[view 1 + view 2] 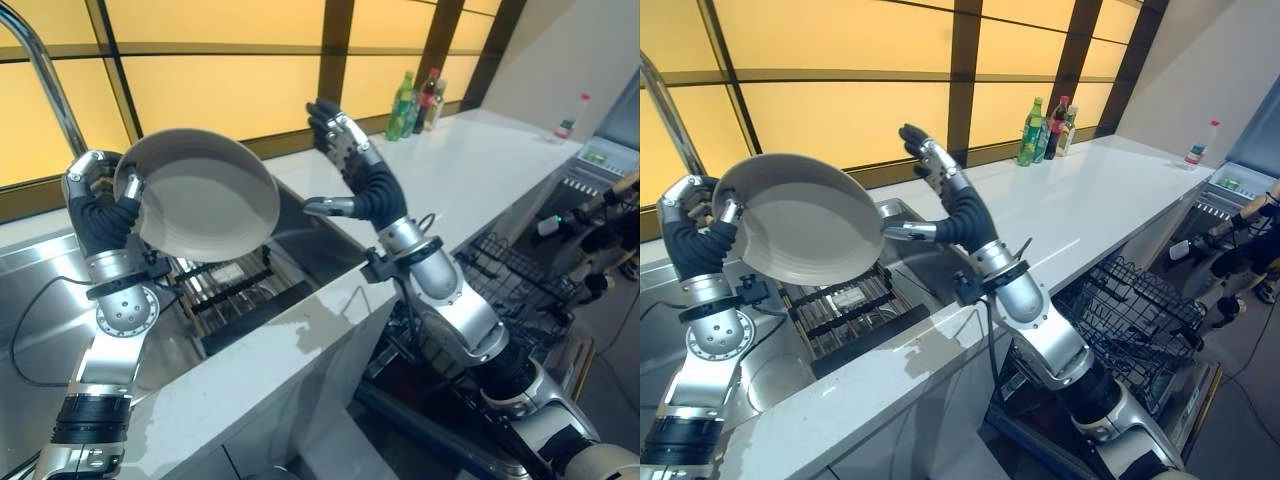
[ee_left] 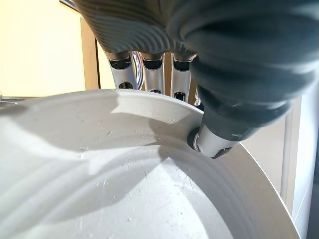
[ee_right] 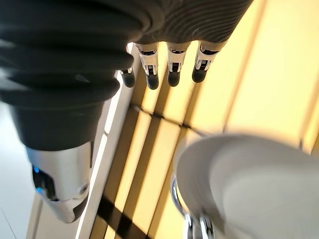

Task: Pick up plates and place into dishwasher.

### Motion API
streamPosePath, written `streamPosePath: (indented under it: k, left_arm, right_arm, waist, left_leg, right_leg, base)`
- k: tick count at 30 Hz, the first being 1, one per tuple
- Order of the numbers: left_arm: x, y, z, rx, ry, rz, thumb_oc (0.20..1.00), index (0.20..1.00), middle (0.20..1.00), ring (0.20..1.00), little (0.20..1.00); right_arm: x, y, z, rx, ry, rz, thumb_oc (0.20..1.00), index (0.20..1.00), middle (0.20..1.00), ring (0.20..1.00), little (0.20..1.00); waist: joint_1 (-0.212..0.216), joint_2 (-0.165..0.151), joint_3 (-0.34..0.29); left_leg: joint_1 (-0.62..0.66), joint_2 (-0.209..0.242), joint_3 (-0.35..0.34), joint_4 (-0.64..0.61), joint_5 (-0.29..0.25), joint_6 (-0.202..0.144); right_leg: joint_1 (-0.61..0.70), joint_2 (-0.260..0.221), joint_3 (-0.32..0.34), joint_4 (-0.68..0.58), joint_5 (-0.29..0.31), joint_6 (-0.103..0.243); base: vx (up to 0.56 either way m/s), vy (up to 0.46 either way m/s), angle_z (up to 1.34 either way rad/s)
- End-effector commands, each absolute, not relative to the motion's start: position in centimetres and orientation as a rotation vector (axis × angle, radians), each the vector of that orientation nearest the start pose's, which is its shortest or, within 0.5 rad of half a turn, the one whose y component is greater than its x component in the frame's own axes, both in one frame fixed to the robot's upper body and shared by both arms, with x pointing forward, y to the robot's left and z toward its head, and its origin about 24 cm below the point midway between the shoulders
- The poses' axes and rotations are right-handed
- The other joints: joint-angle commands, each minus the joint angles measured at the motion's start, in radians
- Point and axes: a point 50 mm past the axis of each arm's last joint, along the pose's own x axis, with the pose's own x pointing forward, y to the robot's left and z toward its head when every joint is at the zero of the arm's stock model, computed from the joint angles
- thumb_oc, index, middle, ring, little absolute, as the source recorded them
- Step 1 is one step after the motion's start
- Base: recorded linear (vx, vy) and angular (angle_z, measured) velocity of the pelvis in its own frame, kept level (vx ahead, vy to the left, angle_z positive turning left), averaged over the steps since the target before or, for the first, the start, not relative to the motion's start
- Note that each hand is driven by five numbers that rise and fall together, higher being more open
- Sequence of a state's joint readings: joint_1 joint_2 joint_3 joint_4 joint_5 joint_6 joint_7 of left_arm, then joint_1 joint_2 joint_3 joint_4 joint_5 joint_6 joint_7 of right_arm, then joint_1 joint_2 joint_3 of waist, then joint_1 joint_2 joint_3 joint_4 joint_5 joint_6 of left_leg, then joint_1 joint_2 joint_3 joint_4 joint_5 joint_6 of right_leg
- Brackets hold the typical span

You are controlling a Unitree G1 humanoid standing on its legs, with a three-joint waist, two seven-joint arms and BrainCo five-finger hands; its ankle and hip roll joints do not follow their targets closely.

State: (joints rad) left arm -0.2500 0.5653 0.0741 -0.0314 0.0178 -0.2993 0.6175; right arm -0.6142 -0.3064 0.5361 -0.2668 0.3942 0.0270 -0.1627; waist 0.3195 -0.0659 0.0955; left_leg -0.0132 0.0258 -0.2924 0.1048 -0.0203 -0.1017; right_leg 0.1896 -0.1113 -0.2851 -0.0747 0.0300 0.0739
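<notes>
A white plate point(image 1: 200, 195) is held up on edge above the sink, its hollow side facing me. My left hand point(image 1: 98, 185) grips its left rim: in the left wrist view the thumb point(image 2: 219, 134) presses the inside of the rim of the plate point(image 2: 124, 189) and the fingers point(image 2: 149, 69) curl behind it. My right hand point(image 1: 345, 150) is raised just right of the plate, open, fingers straight and thumb spread, not touching it. The right wrist view shows the fingertips point(image 3: 172, 74) apart from the plate point(image 3: 249, 184). The dishwasher's dark wire rack point(image 1: 510, 280) stands pulled out at the lower right.
A steel sink point(image 1: 300, 250) with a slatted rack point(image 1: 845, 305) lies below the plate. A tap point(image 1: 45, 75) rises at the left. The white counter point(image 1: 470, 170) runs right, with bottles point(image 1: 415, 100) by the window and a small bottle point(image 1: 570, 118) at its far end.
</notes>
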Motion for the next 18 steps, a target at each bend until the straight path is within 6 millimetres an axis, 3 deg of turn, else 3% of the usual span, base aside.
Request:
streamPosePath:
  k: [1, 11, 18]
  left_arm:
    - [27.4, 22.5, 21.0, 0.332, -0.885, 0.468, 0.2, 0.2, 0.2, 0.2, 0.2]
    - [28.0, 20.2, 22.0, 0.296, -0.921, 0.437, 0.2, 0.2, 0.2, 0.2, 0.2]
    - [28.4, 18.4, 22.0, 0.281, -0.923, 0.38, 0.2, 0.2, 0.2, 0.2, 0.2]
  right_arm:
    - [26.3, -1.5, 23.1, 0.052, -0.607, 0.688, 1.0, 1.0, 1.0, 1.0, 1.0]
    - [26.5, 1.7, 20.6, -0.036, -0.361, 0.793, 1.0, 1.0, 1.0, 1.0, 1.0]
    - [25.7, 3.6, 20.5, 0.004, -0.287, 0.89, 1.0, 1.0, 1.0, 1.0, 1.0]
  waist:
    - [0.016, 0.049, -0.072]
    - [0.017, 0.039, -0.071]
    - [0.024, 0.03, -0.071]
  left_leg:
    - [0.078, 0.019, 0.004, -0.187, 0.084, 0.027]
    - [0.071, 0.024, 0.0, -0.182, 0.094, 0.013]
    - [0.076, 0.023, -0.004, -0.179, 0.098, 0.009]
  right_leg:
    - [0.0, -0.045, -0.019, 0.143, -0.125, 0.03]
    - [0.01, -0.029, -0.029, 0.13, -0.123, 0.015]
    - [0.021, -0.021, -0.039, 0.133, -0.126, 0.007]
  base:
    - [-0.08, -0.058, 0.14]
    - [-0.06, -0.038, 0.06]
    - [-0.02, -0.022, 0.06]
